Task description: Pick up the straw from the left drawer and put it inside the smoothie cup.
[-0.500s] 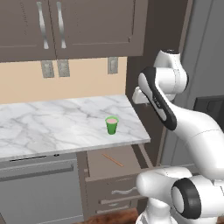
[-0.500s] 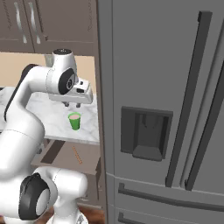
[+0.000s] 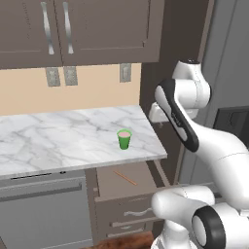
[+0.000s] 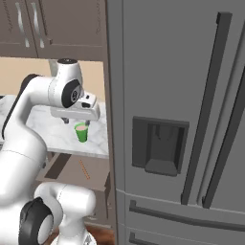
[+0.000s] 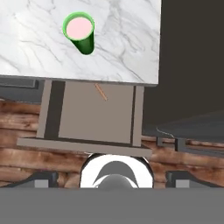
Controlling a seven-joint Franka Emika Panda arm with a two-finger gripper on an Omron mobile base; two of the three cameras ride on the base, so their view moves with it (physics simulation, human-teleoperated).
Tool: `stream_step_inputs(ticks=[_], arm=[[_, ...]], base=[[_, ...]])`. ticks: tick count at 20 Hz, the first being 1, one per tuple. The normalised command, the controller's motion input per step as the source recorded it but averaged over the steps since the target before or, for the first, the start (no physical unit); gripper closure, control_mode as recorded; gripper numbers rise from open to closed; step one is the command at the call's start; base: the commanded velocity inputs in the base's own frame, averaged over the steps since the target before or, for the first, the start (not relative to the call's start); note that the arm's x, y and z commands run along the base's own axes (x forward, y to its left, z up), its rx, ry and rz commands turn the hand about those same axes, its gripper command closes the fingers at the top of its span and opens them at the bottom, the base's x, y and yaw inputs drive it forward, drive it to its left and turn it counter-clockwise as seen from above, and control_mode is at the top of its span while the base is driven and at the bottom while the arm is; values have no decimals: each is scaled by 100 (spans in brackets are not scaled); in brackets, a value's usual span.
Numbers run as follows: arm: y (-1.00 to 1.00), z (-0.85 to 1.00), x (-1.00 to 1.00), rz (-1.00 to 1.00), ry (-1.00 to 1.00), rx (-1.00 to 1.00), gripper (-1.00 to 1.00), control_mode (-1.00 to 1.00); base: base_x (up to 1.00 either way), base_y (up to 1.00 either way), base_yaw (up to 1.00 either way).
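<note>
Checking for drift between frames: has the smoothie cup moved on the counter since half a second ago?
No. The smoothie cup stands at the same spot near the marble counter's front right edge, above the left drawer.

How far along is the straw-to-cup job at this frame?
Done: the left drawer already stands open. In hand: nothing; the gripper hangs above the open drawer, in front of the counter. Left: the straw lies on the drawer floor, so pickup and placing into the cup both remain.
</note>
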Motion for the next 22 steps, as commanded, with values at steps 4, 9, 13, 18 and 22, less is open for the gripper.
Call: stream_step_inputs(ticks=[4, 9, 13, 18, 22], arm=[[0, -2, -6, 0, 5, 0, -100, -100], [9, -17, -6, -6, 6, -4, -100, 100], [0, 0, 0, 0, 0, 0, -100, 100], [0, 0, 0, 0, 0, 0, -100, 100], [0, 0, 0, 0, 0, 0, -100, 100]], base=[[0, 0, 0], [-2, 3, -3], [-45, 21, -24], [-61, 35, -33], [-45, 73, -28]])
